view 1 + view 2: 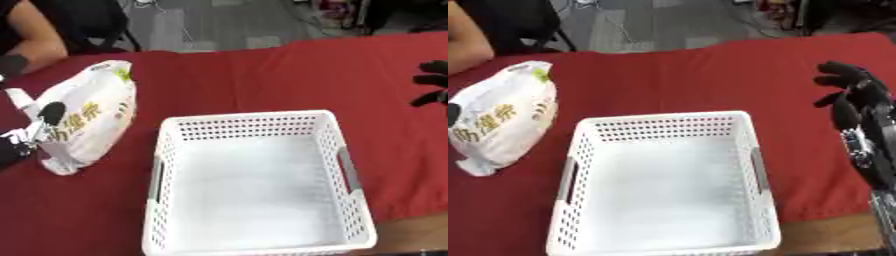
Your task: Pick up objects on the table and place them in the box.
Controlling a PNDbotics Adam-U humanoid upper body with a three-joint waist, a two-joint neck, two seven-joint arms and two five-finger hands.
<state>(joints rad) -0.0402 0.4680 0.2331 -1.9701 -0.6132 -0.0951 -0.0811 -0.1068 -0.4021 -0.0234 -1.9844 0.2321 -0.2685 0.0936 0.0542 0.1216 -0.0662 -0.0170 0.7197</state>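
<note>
The left robot hand [39, 122] comes in at the left edge, its fingers lying against the near side of a white bag [87, 117]; whether they curl round it cannot be told. The right robot hand [846, 92] hovers over the right side of the tabletop [289, 75], fingers spread and relaxed, holding nothing. The bag is soft and plump, white with yellow characters and a green mark near its far end, lying on its side on the red tabletop just left of the box [346, 170]. The box is a white perforated basket with grey handle slots, and nothing lies inside it.
</note>
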